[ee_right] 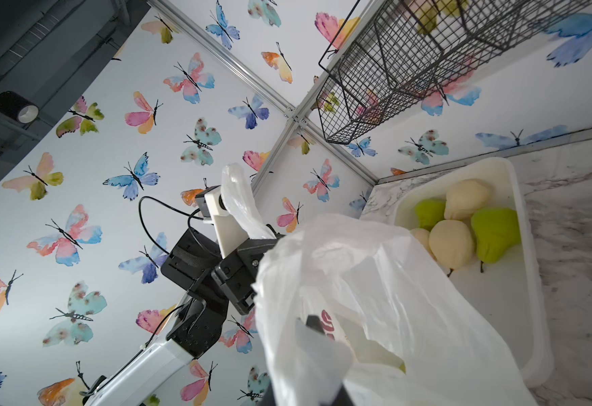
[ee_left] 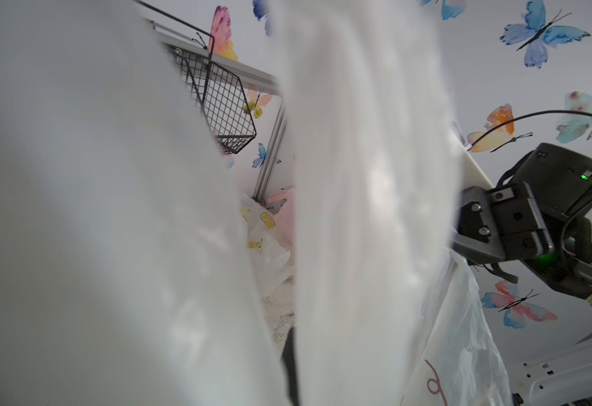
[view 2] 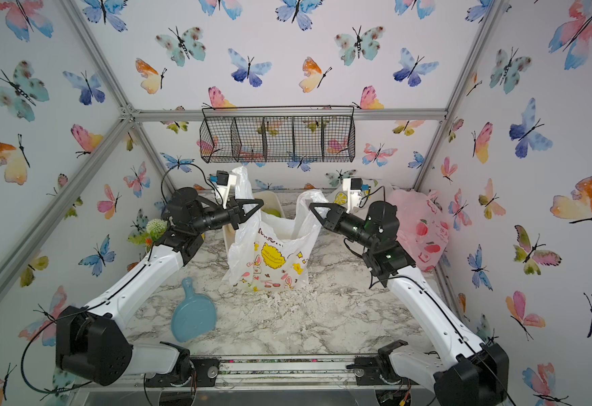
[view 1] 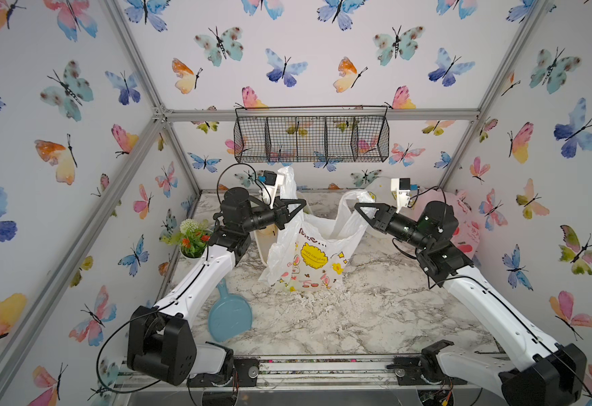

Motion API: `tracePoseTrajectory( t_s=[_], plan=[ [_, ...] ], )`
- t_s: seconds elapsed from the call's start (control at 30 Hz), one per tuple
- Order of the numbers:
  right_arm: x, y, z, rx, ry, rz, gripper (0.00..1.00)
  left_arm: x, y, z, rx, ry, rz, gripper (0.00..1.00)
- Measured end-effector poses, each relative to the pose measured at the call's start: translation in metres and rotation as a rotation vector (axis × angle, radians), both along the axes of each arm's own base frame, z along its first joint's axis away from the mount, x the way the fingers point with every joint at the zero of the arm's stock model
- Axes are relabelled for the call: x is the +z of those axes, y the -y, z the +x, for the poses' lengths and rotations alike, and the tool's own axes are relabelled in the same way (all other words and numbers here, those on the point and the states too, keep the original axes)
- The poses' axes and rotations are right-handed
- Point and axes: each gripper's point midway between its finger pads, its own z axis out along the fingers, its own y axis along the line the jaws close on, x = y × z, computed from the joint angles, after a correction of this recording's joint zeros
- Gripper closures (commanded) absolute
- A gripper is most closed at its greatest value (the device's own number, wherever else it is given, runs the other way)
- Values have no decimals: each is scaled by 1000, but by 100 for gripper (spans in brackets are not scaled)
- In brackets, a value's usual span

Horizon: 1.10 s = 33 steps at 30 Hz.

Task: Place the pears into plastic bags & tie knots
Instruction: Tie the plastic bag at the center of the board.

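Landmark: bunny-print bag (view 1: 308,260), standing mid-counter (view 1: 375,316) with its mouth open upward.
Nearer than the bag: blue paddle board (view 1: 229,316), flat on the counter to the bag's left and apart from it.
Bag contents: a greenish shape shows through the film at the bag's base. Likely a pear, not certain.
Bag handling (judgement): thin, crinkly, limp film. It weighs almost nothing itself and will sag under fruit. It is slippery and could tear if yanked. Best hold is the bunched handle loops, not the printed wall.
Left gripper (view 1: 300,204): at the bag's left handle, jaws clamped on it. The handle's loose end stands up above the gripper, and film fills most of the left wrist view.
Right gripper (view 1: 359,207): at the bag's right handle, film draped over it in the right wrist view. It touches the film, but I cannot tell whether the jaws pinch it or stand slightly apart.
Handles: held apart, not crossed; no knot in this bag.
Just behind the bag: white tray (ee_right: 519,197) holding pears (ee_right: 466,200), cream and green. They look firm, light and rounded, so apt to roll.
Behind the bag, to its right: lemon-print bag (view 2: 340,197) and pink bag (view 2: 421,225) near the back corner. Their tops are too small to judge for knots.
Far above the bag: wire basket (view 1: 312,137) on the back wall.
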Motion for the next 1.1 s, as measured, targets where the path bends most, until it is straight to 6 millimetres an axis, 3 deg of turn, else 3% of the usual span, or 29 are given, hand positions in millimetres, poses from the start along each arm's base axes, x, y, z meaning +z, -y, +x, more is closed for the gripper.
tracePoseTrajectory(
  t_s=[0.07,0.13,0.23,0.3,0.4,0.5,0.67,0.77,0.93,1.1],
  plan=[
    [-9,-5,13,-4,9,-33,46,-10,-2,6,11,-28,14,96],
    [-12,-10,26,3,31,-84,34,-19,-8,13,32,-48,28,96],
    [2,-10,41,34,107,-162,19,-25,-19,19,61,-57,46,96],
    [13,3,47,26,175,-210,3,-28,-31,24,90,-66,54,95],
    [12,26,47,-16,244,-301,2,-31,-43,27,118,-72,60,95],
    [-10,35,40,-20,247,-383,2,-32,-49,26,132,-73,62,95],
    [-69,8,17,49,181,-477,2,-31,-49,24,128,-69,61,95],
    [-78,-4,11,79,178,-473,2,-32,-49,23,125,-73,61,95],
    [-77,-15,38,60,198,-438,2,-32,-49,22,122,-74,61,95],
    [-110,-28,65,101,172,-441,2,-28,-49,18,117,-65,58,96]
  ],
)
